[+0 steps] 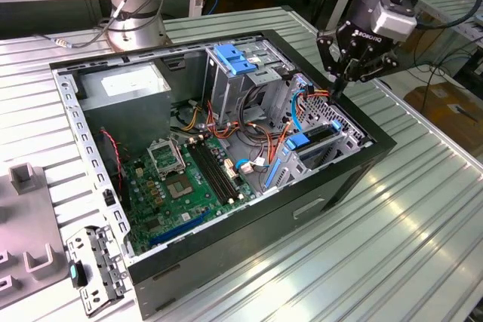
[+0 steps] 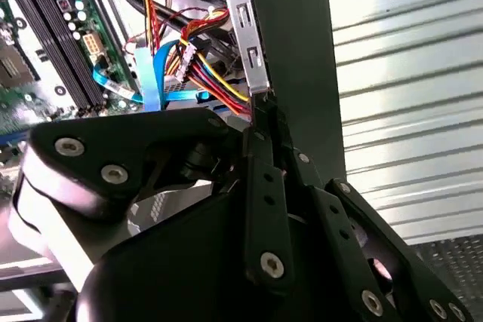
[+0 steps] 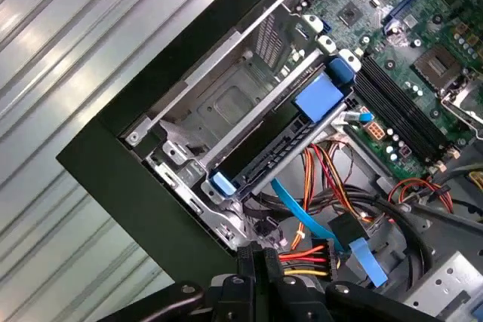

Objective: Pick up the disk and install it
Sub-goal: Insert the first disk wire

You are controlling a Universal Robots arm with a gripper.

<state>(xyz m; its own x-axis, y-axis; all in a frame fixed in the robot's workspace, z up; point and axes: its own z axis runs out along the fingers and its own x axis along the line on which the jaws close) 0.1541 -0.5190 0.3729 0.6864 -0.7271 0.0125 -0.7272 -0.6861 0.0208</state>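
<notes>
Pincer: we see the pincer (image 1: pixel 337 90) in the exterior view, hanging over the open case at the corner toward that view's right; its fingers (image 3: pixel 257 260) are drawn together into one narrow tip with cables between them, as both wrist views show.
Pincer tip: it grips the bundle of red, yellow and orange cables (image 3: pixel 309 254) beside the drive cage (image 1: pixel 332 139).
Disk: we find the disk (image 3: pixel 266 152) seated edge-up in the drive cage, its blue side rail ends (image 3: pixel 221 183) at one end and a light-blue ribbed latch (image 3: pixel 317 100) across the slot at the other.
Computer case: the black case (image 1: pixel 249 250) lies on its side, open, on the ribbed metal counter (image 1: pixel 392 239).
Inside: the green motherboard (image 1: pixel 185 186) fills the floor of the case; a grey power supply (image 1: pixel 124 87) sits in the far corner toward the exterior view's left.
Upper bay: a second metal cage with a blue latch (image 1: pixel 235 59) stands near the middle of the case.
Flat blue cable: one (image 3: pixel 306 220) runs past the cable bundle.
</notes>
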